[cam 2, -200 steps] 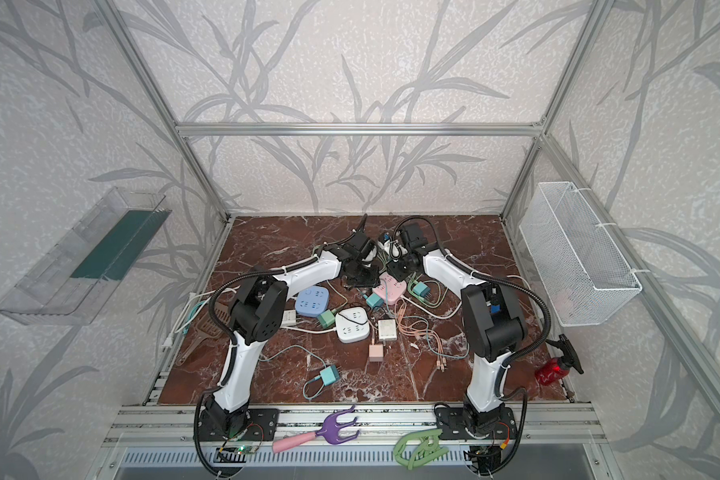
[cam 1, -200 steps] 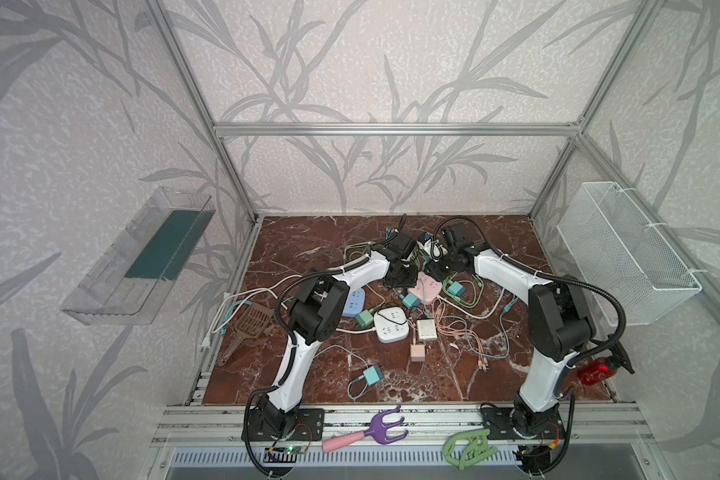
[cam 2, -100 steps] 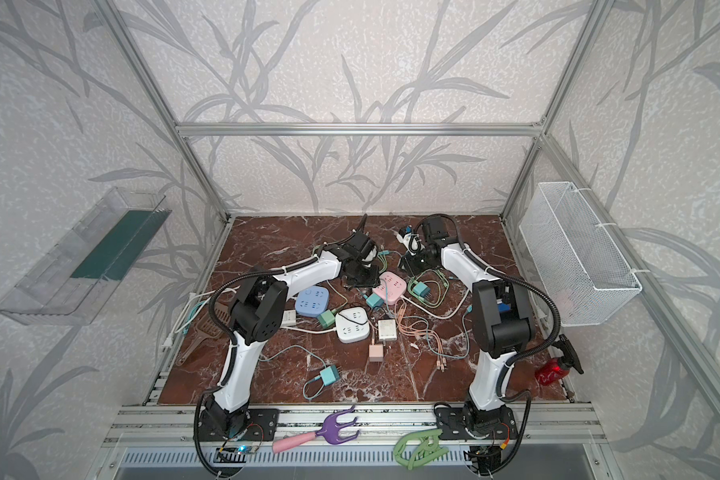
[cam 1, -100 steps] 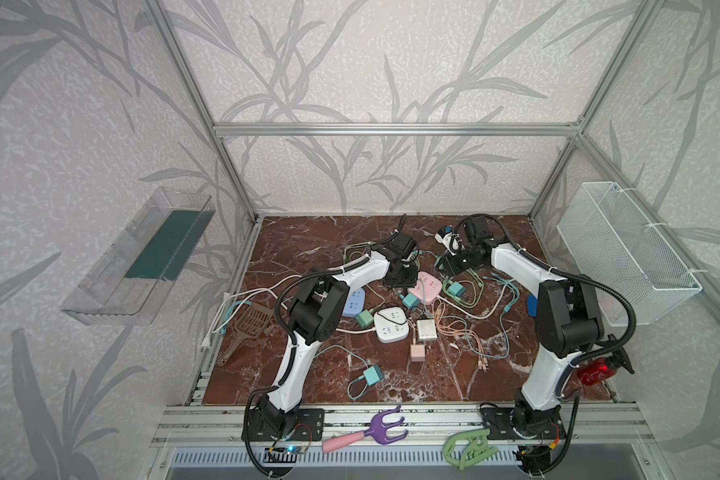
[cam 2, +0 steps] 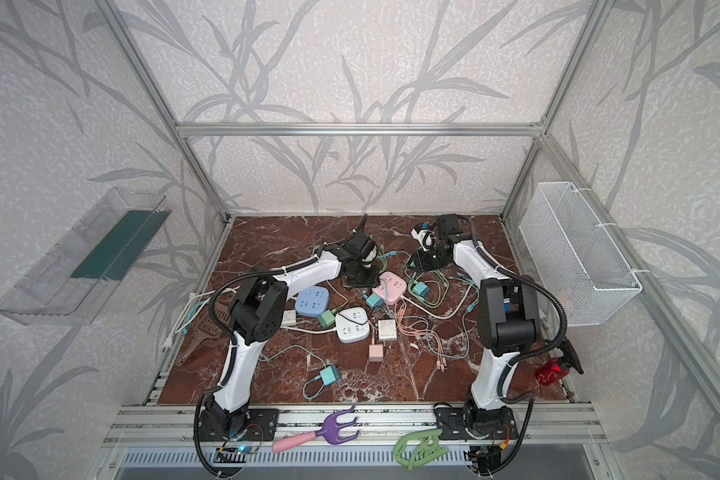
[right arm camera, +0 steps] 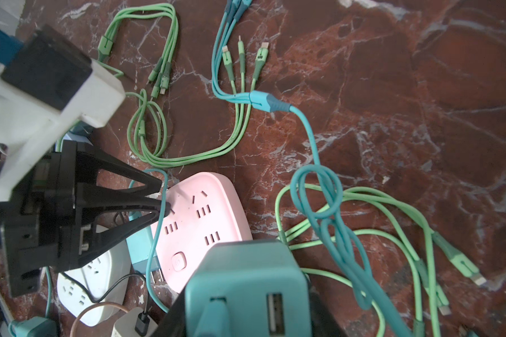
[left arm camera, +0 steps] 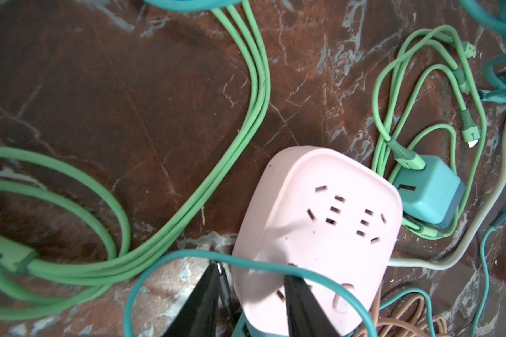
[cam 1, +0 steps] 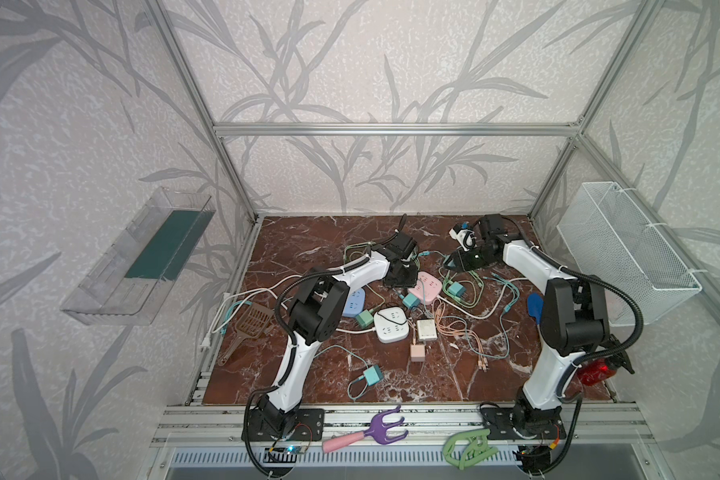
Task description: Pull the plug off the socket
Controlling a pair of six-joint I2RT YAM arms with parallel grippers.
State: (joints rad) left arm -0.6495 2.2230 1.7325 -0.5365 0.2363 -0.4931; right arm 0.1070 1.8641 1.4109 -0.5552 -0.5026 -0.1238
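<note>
Right gripper (right arm camera: 247, 318) is clamped on the teal plug (right arm camera: 240, 274), which it holds clear of the pink socket (right arm camera: 205, 210). Left gripper (left arm camera: 253, 274) has its jaws slightly apart, one finger on the socket and the other beside its edge. Cables (right arm camera: 263, 100) sprawl over the tabletop (right arm camera: 392, 87).

Three sockets (cam 1: 427, 286) — two robot arms (cam 1: 362, 270).

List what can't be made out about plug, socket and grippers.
Fingers of the right gripper: in the right wrist view the plug hides most of them and the bottom edge cuts the rest.
Plug prongs: turned away from the right wrist camera; too small in both top views.
Whether the left gripper clamps the socket or only presses on it: the left wrist view's bottom edge cuts off the fingers.
</note>
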